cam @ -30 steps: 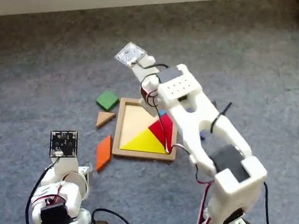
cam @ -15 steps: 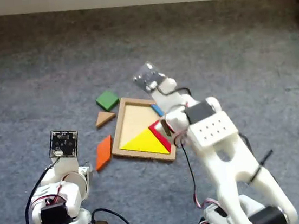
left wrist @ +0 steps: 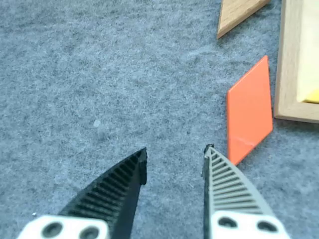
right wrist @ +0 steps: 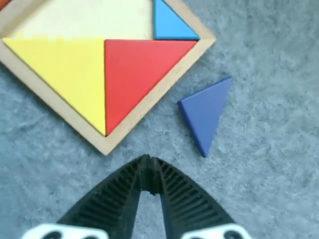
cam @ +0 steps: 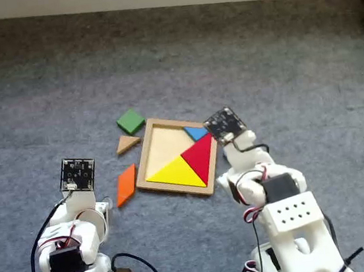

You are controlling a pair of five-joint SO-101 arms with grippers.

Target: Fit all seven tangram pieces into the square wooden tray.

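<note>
High view shows the square wooden tray [cam: 175,187] lying flat on a grey carpet [cam: 279,64], in front of both arms and a little turned. Three pieces are inside it. A yellow triangle [cam: 172,172] and a red triangle [cam: 201,157] touch each other along one edge. A small light blue triangle [cam: 196,133] sits in the corner next to the red one, on the side far from the arms. The other part of the tray floor is bare pale wood.

Three more pieces lie on the carpet at the left side of the tray. These are a green square [cam: 130,122], a wood-coloured triangle [cam: 127,143] just beside the rim, and an orange parallelogram [cam: 127,184] near the tray's lower left edge.

Left wrist view shows the left gripper [left wrist: 175,149] released. Its two fingers stand apart with nothing between them, above the carpet. The orange parallelogram lies near one fingertip, between that finger and the tray rim.

Right wrist view shows the right gripper [right wrist: 149,167] clenched. The fingertips meet and they hold nothing. It is over the carpet, near a corner of the tray. A dark blue triangle [right wrist: 204,112] lies flat on the carpet just beside the tray rim on the red triangle's side, apart from the rim.
</note>
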